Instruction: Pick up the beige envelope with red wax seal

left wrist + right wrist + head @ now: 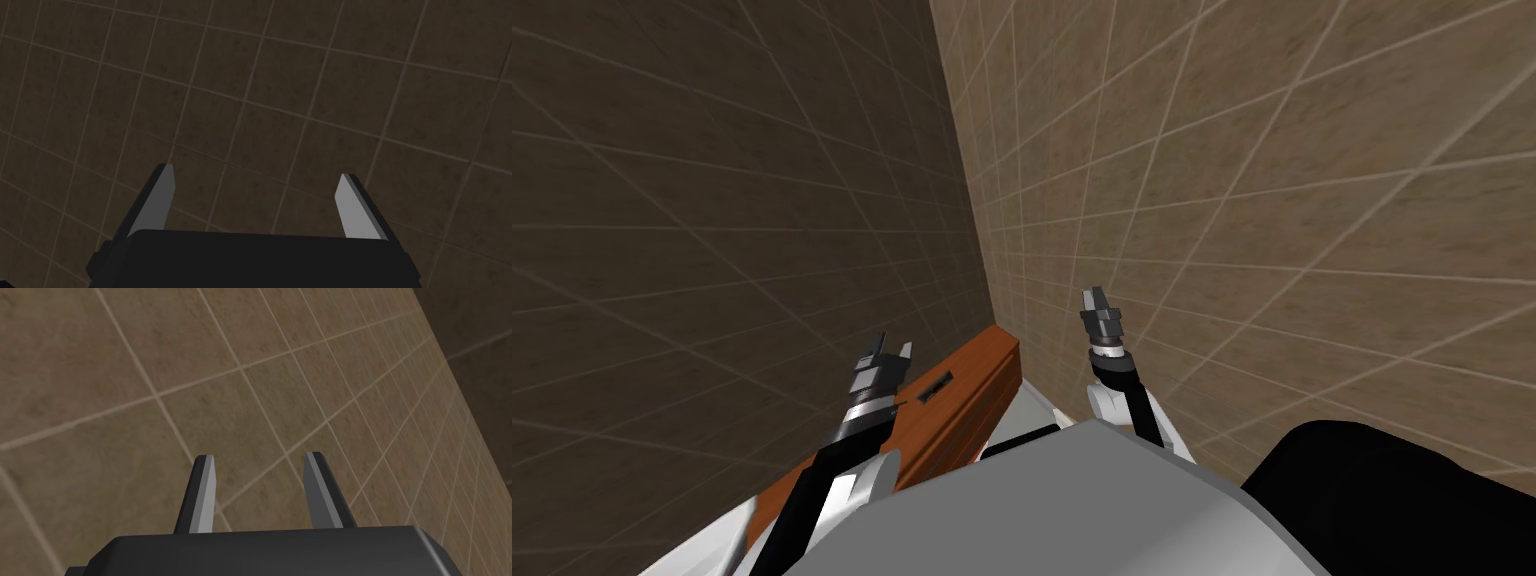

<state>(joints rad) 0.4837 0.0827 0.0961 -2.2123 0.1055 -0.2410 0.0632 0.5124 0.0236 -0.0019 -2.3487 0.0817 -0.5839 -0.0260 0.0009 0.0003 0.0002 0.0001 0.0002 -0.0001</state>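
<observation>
Head view: left claw, tiled wall

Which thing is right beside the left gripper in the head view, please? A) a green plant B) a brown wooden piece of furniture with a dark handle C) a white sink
B: the left gripper hovers at the brown wooden piece of furniture, near its dark handle.

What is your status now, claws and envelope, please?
Left claw open, empty, by brown wooden furniture. Right claw part open, empty, facing tiled wall. Envelope not held. Wall corner ahead.
</observation>
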